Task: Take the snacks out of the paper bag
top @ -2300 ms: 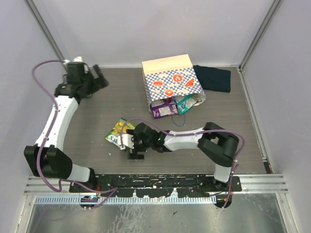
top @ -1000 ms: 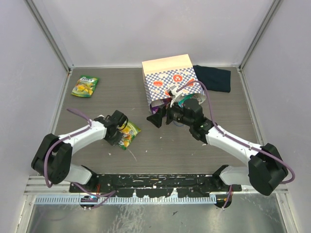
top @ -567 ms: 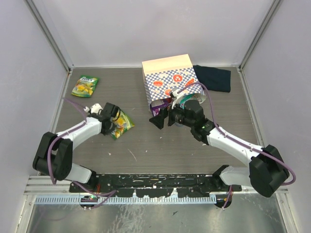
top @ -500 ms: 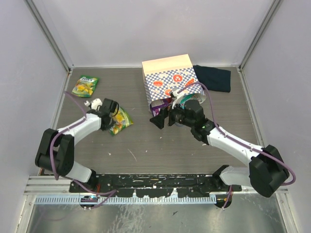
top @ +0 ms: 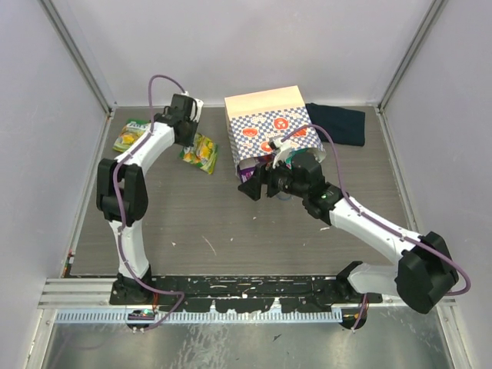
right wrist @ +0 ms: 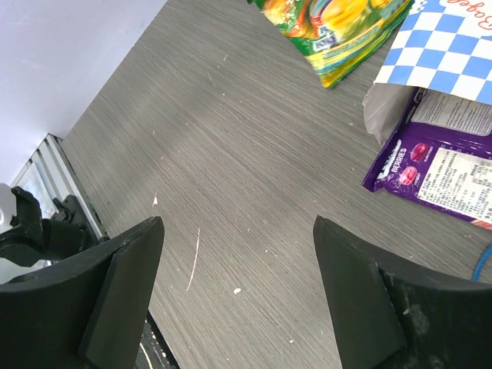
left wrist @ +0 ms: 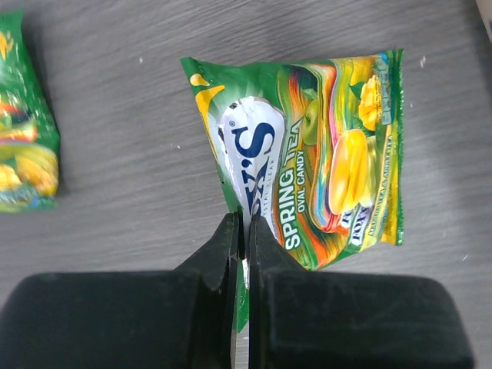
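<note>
The paper bag [top: 269, 127] lies on its side at the back, mouth toward me. A purple pouch [right wrist: 438, 161] sticks out of that mouth, showing as a purple edge [top: 246, 174] from above. My right gripper [right wrist: 238, 227] hovers open over bare table just left of it, holding nothing [top: 257, 187]. My left gripper [left wrist: 244, 223] is shut on the edge of a green-yellow pouch [left wrist: 307, 184], which hangs at the back left [top: 201, 151] beside the bag. A second green-yellow pouch [top: 131, 137] lies flat by the left wall [left wrist: 23, 146].
A dark navy folded cloth [top: 338, 123] lies right of the bag at the back. Walls close in the table on the left, right and back. The left arm stretches along the left side of the table.
My left arm has carried the green-yellow pouch from the front left up to the back left, beside the bag. The right gripper has stayed at the bag mouth, jaws slightly narrower.
</note>
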Controlling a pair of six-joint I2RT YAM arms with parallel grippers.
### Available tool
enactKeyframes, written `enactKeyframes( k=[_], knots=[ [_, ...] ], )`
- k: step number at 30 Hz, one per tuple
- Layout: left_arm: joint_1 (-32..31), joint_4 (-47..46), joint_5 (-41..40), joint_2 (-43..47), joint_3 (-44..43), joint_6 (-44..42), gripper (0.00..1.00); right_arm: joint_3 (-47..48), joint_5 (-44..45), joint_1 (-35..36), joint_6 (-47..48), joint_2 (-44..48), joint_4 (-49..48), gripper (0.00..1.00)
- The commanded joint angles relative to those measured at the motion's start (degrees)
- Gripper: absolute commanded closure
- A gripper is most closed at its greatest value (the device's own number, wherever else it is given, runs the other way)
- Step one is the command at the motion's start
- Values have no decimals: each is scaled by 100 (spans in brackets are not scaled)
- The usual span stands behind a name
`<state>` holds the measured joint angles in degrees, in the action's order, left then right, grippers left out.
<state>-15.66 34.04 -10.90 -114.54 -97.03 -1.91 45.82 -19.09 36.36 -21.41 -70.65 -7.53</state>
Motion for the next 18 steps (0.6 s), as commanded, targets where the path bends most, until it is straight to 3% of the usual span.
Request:
enactKeyframes(
  k=[1, 6, 11, 13, 18],
  knots=[
    [306, 468, 891, 14, -509, -1859, 100, 60, 176, -15, -30, 471, 141, 16],
    [529, 17, 1229, 138, -114, -3434, 100, -97, 277, -20, -38, 655, 222, 16],
    [1045, -535, 2479, 404, 166, -3629, 100, -30, 218, -16, -7, 438, 250, 16],
    [1260, 36, 3032, 142, -427, -3623, 100, 68, 152, -15, 3, 290, 268, 16],
    [1593, 2265, 3810, -1131, -2832, -4283, 100, 240, 49, -15, -21, 10, 259, 17]
  ],
)
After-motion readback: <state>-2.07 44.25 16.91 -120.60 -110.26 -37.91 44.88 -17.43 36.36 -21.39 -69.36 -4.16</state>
